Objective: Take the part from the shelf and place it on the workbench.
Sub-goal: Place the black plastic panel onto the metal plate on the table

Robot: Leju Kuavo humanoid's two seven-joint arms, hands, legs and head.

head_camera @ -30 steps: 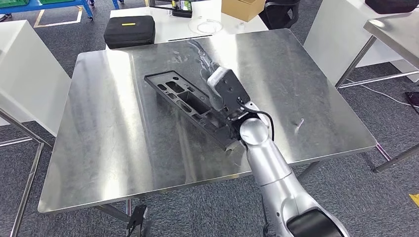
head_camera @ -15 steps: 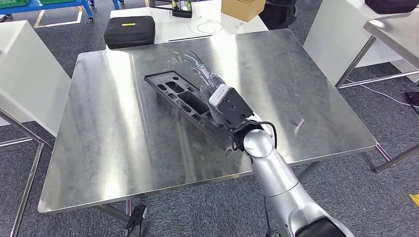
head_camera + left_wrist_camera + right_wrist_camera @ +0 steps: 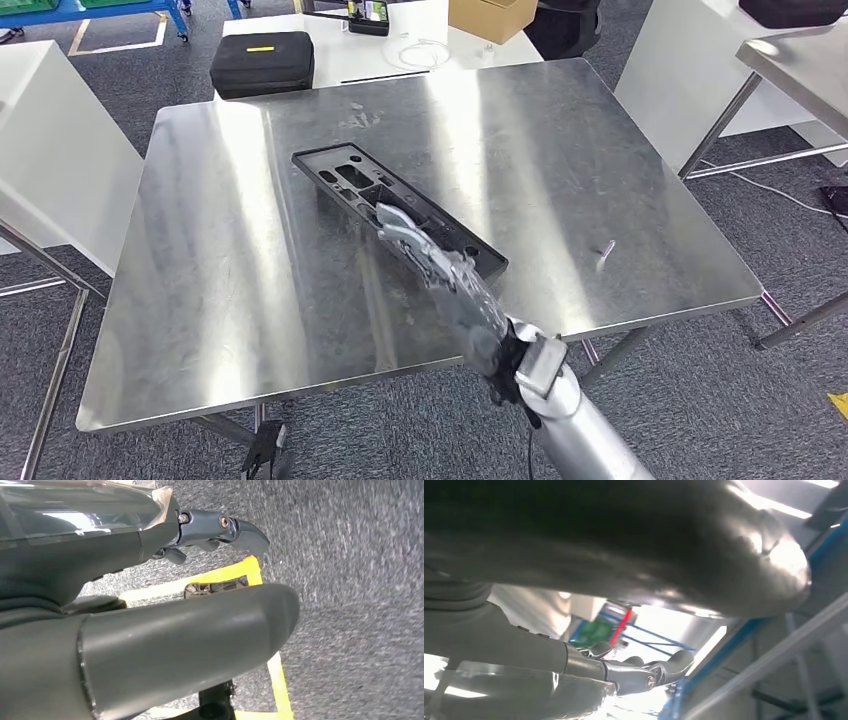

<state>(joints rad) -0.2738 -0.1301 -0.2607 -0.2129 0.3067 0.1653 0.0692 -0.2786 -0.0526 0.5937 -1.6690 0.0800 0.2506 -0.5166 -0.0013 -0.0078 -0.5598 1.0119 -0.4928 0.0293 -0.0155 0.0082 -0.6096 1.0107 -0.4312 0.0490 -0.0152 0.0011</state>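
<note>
The black moulded part lies flat and slanted on the steel workbench, near its middle. My right hand is motion-blurred above the part's near end, its fingers spread and stretched along the part, holding nothing. In the right wrist view the thumb and the darker fingers stand apart with nothing between them. My left hand hangs over the grey carpet, with its fingers apart from the thumb and nothing in it.
A black case and a cardboard box sit on a white table behind the workbench. A small scrap lies near the bench's right edge. White panels flank the bench, and another steel table stands at right.
My right arm has drawn back toward the bench's near edge, and the hand has slid from the part's far side to its near end. The part has not moved.
</note>
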